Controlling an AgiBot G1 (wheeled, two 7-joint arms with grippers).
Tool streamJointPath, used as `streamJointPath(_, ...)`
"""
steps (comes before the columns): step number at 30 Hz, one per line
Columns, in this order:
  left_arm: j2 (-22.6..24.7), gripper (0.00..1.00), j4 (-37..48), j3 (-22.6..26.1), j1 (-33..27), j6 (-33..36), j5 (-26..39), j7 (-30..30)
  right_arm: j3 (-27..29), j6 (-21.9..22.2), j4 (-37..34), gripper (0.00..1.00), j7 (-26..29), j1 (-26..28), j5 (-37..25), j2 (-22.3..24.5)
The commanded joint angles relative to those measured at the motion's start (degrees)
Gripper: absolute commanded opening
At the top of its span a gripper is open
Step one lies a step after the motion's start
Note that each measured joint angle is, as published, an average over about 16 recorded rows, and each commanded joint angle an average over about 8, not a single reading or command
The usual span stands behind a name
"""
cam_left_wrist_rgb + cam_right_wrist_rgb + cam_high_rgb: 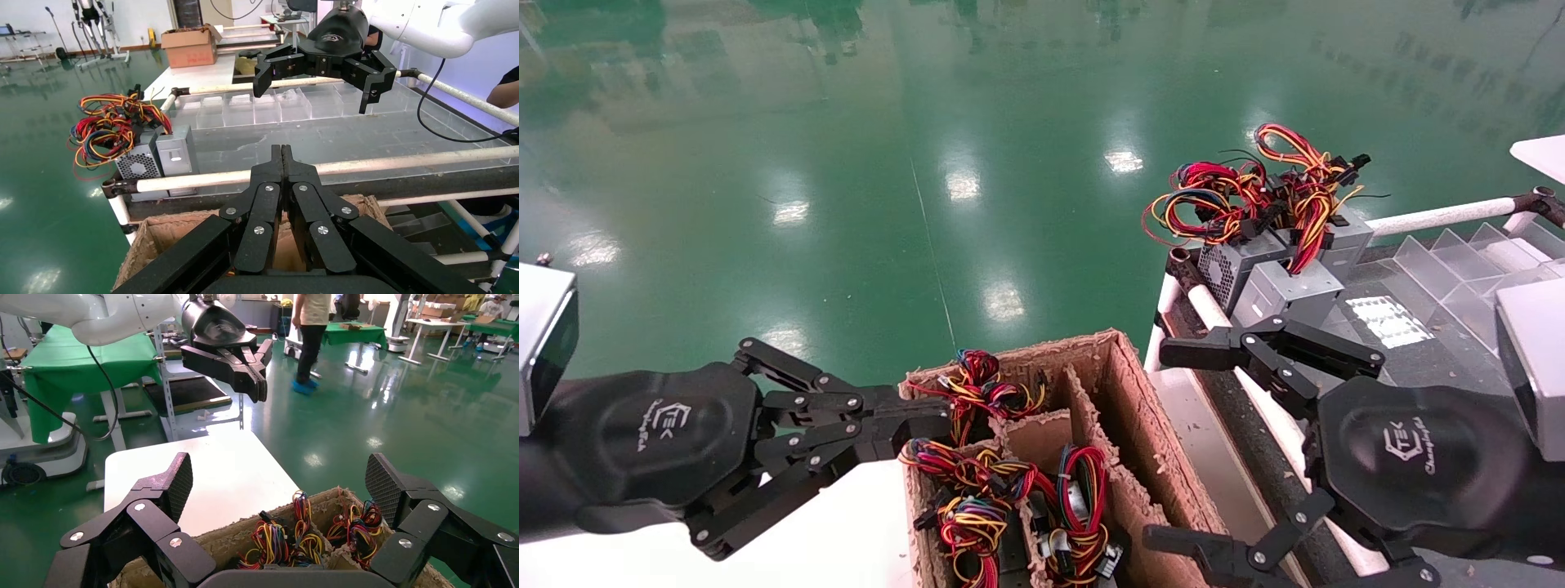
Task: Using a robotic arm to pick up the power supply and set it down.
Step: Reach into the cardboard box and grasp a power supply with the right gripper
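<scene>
Fingers spread wide on your right gripper (pixel 1177 445), hanging empty just beside the cardboard box (pixel 1128 384), over its right wall. Your left gripper (pixel 940 425), fingers pressed together, sits at the box's left rim. Beyond the box, the power supply (pixel 1283 286) rests among grey units on the rack's corner.

You've got a glossy green floor (pixel 846 204) all around. Both the left gripper (pixel 940 420) and the right gripper (pixel 1173 441) are black with a white logo, and the right one's pads (pixel 180 484) are cross-hatched. The power supplies (pixel 1287 286) on the dark tabletop (pixel 1418 359) are silver-grey, one face honeycomb-perforated; wires (pixel 1254 192) are red, yellow, orange and blue. The cardboard box (pixel 1128 392) is brown, with the same wire colours inside. The rails (pixel 1434 216) are white.
</scene>
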Motion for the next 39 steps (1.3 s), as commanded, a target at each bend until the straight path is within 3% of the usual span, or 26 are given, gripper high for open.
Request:
streamJointPath(1,0.0,0.84,0.0,0.0,0.0,0.0,0.0,0.0,0.0,0.0,0.0,1.00,0.0,0.0,0.0,0.0)
streamJointPath(2,0.0,0.96,0.0,0.0,0.0,0.0,0.0,0.0,0.0,0.0,0.0,1.00,0.0,0.0,0.0,0.0)
streamJointPath(3,0.0,1.00,0.0,0.0,0.0,0.0,0.0,0.0,0.0,0.0,0.0,1.00,0.0,0.0,0.0,0.0)
streamJointPath(23,0.0,1.00,0.0,0.0,0.0,0.0,0.0,0.0,-0.7,1.3,-1.2,1.00,0.2,0.0,-1.1,-1.1)
streamJointPath(33,0.0,1.00,0.0,0.0,0.0,0.0,0.0,0.0,-7.3,10.1,0.7,1.00,2.6,0.7,-14.7,-7.2)
streamJointPath(39,0.0,1.00,0.0,0.0,0.0,0.0,0.0,0.0,-11.0,11.3,0.9,1.00,5.3,2.5,-19.3,-11.5)
